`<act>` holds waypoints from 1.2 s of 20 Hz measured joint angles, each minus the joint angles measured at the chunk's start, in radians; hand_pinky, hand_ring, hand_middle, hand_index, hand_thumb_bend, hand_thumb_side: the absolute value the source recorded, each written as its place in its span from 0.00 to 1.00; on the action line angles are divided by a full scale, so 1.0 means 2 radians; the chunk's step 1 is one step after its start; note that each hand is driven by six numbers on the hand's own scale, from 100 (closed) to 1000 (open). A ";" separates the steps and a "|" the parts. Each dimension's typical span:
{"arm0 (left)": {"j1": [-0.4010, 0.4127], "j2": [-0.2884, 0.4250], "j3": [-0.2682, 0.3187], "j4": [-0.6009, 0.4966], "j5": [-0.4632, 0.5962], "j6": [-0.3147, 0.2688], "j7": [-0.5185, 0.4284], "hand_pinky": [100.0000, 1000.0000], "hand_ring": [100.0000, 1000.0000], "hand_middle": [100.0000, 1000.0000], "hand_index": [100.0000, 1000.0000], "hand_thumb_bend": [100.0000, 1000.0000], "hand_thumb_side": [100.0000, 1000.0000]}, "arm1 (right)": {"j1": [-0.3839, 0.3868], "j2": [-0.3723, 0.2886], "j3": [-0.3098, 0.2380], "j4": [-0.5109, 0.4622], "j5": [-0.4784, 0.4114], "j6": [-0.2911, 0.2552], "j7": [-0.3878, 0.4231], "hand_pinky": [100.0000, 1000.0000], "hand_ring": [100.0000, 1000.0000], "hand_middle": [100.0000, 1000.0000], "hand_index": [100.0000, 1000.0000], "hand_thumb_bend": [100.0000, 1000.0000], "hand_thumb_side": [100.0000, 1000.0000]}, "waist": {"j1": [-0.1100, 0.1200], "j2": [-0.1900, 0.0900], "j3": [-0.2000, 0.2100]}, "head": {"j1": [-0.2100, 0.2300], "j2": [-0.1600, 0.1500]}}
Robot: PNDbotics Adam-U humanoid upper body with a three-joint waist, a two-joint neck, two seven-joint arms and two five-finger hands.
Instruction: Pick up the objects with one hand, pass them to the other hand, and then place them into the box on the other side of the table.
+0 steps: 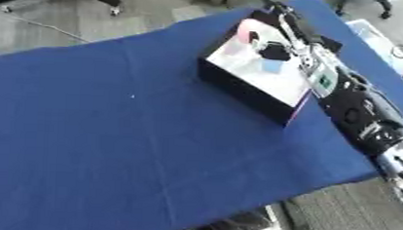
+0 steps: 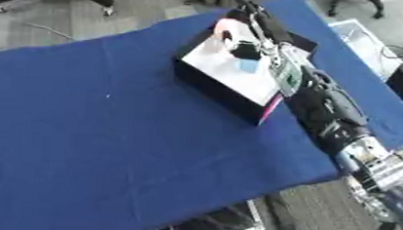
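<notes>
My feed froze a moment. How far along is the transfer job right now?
Late stage, it seems. The box already holds pink and light blue items. The right hand is reaching over the box's far end; whether it holds anything, I cannot tell. No loose objects show on the blue table, so little seems left. The left hand is out of view.

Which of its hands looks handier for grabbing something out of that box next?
The right hand, I'd guess: its arm already stretches over the box with the hand at the far end. No left hand shows in either view.
</notes>
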 measured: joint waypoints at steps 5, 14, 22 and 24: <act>0.003 0.000 0.004 0.011 -0.007 0.002 0.002 0.78 0.61 0.60 0.66 0.00 0.62 | 0.017 -0.014 -0.020 -0.085 0.015 0.000 0.011 0.84 0.86 0.91 1.00 0.24 0.34 | -0.005 0.000 -0.006 | 0.019 0.000; -0.026 0.063 0.024 0.075 -0.092 0.035 0.027 0.78 0.65 0.64 0.70 0.00 0.40 | 0.120 0.051 -0.011 -0.439 -0.022 -0.021 -0.023 0.82 0.81 0.85 0.95 0.26 0.02 | -0.006 0.000 -0.030 | 0.228 0.000; -0.124 0.152 0.010 0.269 -0.257 0.110 0.001 0.77 0.69 0.71 0.80 0.16 0.39 | 0.158 0.129 0.055 -0.507 -0.020 -0.114 0.006 0.81 0.80 0.84 0.96 0.07 0.05 | -0.008 0.004 -0.063 | 0.333 0.000; -0.154 0.160 0.005 0.336 -0.295 0.116 -0.005 0.76 0.70 0.72 0.81 0.28 0.35 | 0.165 0.144 0.066 -0.508 -0.023 -0.125 0.012 0.81 0.80 0.84 0.96 0.10 0.05 | -0.009 0.011 -0.073 | 0.347 0.000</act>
